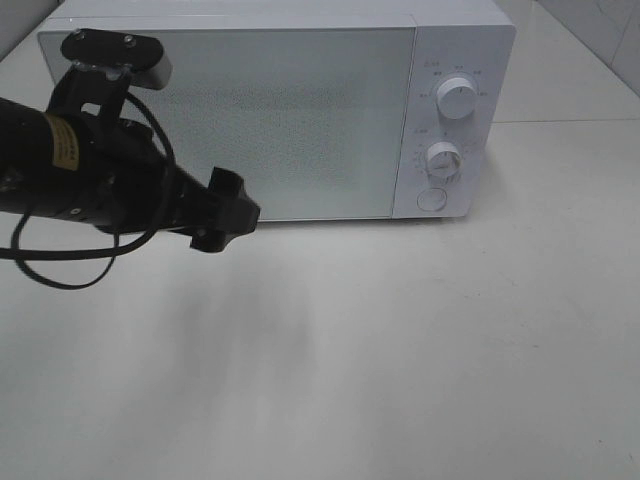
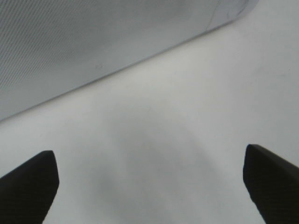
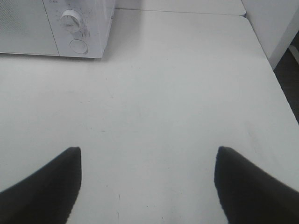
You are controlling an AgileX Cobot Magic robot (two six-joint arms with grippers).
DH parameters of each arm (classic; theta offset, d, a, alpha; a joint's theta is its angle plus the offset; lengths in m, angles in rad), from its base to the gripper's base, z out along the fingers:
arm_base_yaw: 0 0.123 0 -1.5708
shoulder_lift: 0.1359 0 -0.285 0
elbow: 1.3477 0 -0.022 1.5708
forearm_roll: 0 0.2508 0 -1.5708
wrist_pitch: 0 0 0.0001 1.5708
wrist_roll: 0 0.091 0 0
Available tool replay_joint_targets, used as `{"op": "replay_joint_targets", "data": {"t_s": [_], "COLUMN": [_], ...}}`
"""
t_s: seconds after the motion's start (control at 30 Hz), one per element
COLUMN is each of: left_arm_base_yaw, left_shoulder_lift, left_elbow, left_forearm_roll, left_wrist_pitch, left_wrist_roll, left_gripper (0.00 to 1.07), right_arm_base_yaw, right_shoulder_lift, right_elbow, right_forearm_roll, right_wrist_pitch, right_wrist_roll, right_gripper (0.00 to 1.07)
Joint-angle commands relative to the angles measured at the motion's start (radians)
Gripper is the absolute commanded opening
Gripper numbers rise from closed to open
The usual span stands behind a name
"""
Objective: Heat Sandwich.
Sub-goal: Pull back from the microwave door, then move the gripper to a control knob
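Since the sandwich shows in none of your three views, you cannot tell where it lies; enter it as unlocated.

Item 1, microwave [image 1: 280, 110]: white, standing at 12 o'clock on the worktop [image 1: 400, 340] in your high view. Its door [image 1: 270, 120] is shut, and the speckled panel reveals nothing of the inside. The control panel [image 1: 470, 135] sits on the 3 o'clock side of the door and carries an upper dial [image 1: 457, 98], a lower dial [image 1: 442, 160] and, at 6 o'clock from both, a round button [image 1: 432, 199].

Item 2, left arm [image 1: 90, 170]: black, entering from 9 o'clock and reaching toward 3 o'clock. In the high view it crosses the lower left part of the door. A black cable [image 1: 60, 275] loops beneath it.

Item 3, left end effector [image 2: 150, 186]: spread wide, with its dark fingertips [image 2: 28, 186] well apart and only worktop between them. It grips nothing. The foot of the microwave door lies just ahead of it.

Item 4, right end effector [image 3: 147, 186]: likewise spread wide, fingertips [image 3: 42, 186] well apart over the worktop, gripping nothing. Its camera shows you the dial corner of the microwave well ahead.
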Motion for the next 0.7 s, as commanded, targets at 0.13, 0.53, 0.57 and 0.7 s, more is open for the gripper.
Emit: {"op": "replay_joint_targets", "data": {"t_s": [0.13,0.53,0.57,0.7], "left_arm_base_yaw": [0.015,0.227,0.254,0.365], "left_shoulder_lift": [-0.120,-0.333,-0.354,-0.427], "left_elbow": [0.004,0.004,0.004,0.004], "left_forearm_roll": [0.005,-0.001,-0.001,-0.013], "left_wrist_pitch": [0.287,0.503,0.516,0.579], "left_wrist_roll": [-0.010,0.068,0.073,0.112], "left_gripper": [1.03,1.03,1.03,1.03], "right_arm_base_yaw": [-0.008,-0.008,-0.008,-0.008], "right_shoulder_lift": [-0.026,-0.026,-0.026,-0.026], "right_elbow": [0.002,0.002,0.002,0.002], "right_forearm_roll": [-0.002,-0.002,-0.002,-0.002], "right_wrist_pitch": [-0.011,-0.011,-0.011,-0.011], "right_wrist_roll": [0.003,0.003,0.003,0.003], "right_gripper": [0.76,0.76,0.76,0.76]}}
